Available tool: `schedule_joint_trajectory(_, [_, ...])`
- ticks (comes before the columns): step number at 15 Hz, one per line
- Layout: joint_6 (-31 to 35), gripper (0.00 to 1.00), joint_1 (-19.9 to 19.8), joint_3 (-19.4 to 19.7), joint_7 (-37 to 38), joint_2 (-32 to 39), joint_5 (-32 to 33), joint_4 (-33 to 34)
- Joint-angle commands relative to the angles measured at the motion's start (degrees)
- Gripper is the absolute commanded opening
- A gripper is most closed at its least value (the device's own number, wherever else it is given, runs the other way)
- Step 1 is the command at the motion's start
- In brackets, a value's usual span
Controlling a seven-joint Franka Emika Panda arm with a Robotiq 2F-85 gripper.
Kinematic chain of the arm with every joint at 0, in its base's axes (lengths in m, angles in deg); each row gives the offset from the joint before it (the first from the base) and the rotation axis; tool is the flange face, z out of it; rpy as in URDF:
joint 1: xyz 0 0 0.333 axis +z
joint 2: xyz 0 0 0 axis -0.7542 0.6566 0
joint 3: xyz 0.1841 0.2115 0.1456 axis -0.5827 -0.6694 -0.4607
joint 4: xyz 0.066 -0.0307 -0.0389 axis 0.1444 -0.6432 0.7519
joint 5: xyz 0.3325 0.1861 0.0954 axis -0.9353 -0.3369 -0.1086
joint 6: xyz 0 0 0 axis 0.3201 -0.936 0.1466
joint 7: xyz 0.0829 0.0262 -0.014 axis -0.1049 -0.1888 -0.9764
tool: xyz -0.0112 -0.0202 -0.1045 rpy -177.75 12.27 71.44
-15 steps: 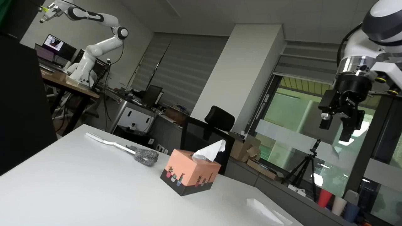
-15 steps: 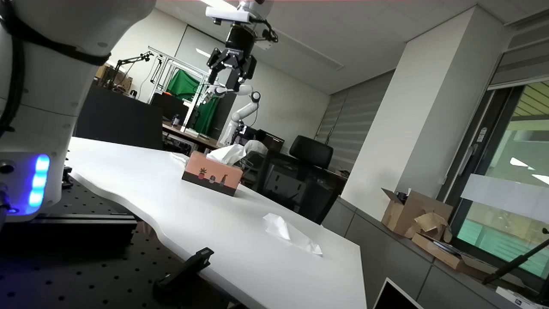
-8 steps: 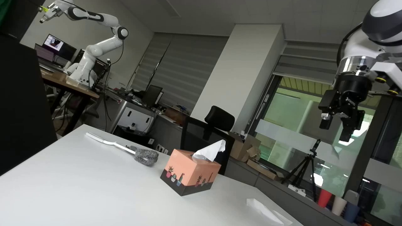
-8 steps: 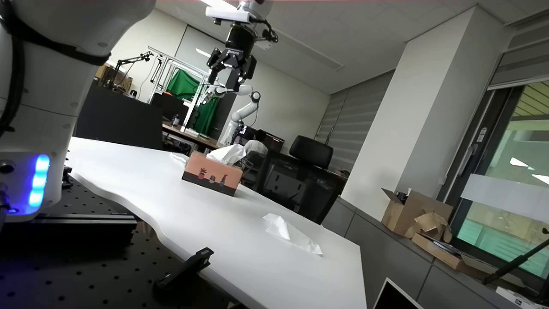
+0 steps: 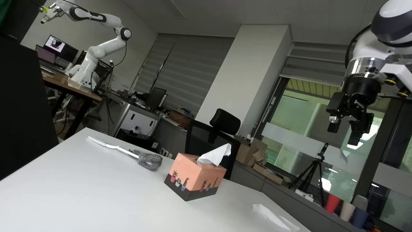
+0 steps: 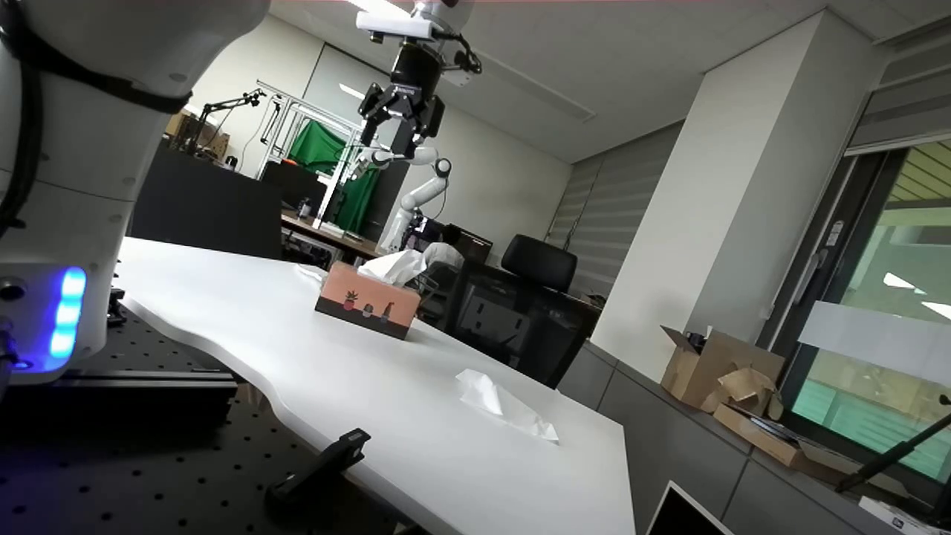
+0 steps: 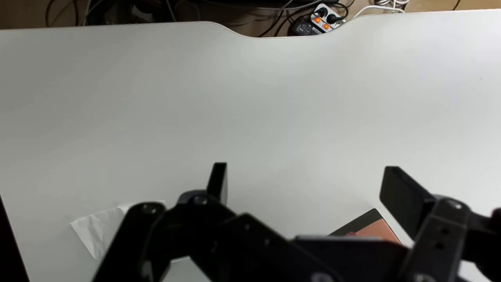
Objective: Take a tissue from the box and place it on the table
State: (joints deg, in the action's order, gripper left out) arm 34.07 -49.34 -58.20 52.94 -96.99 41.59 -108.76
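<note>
The orange and dark tissue box [image 5: 196, 177] with cactus pictures stands upright on the white table [image 5: 96, 196]. It shows in an exterior view [image 6: 368, 301], and one corner shows in the wrist view [image 7: 379, 229], mostly hidden behind the gripper. A white tissue [image 5: 216, 155] sticks up from its top slot. Another white tissue [image 6: 505, 409] lies flat on the table, apart from the box. It also shows in the wrist view [image 7: 94, 231], partly covered by a finger. My gripper [image 7: 305, 172] is open and empty, high above the table in both exterior views [image 5: 343, 133] [image 6: 386, 141].
A brush with a white handle and grey head [image 5: 150, 161] lies on the table beside the box. A black office chair [image 6: 513, 312] stands behind the table's edge. A black clamp [image 6: 327, 468] sits at the curved near edge. A power strip [image 7: 324, 18] shows past the table edge.
</note>
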Motion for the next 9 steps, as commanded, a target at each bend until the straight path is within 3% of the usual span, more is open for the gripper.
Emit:
schedule_joint_trajectory(1, [3.2,1.00,-0.5,0.0,1.2,2.1,0.2,0.7])
schedule_joint_trajectory(9, [34.5,1.00,-1.7,-1.4,13.6,16.4,-5.3,2.8])
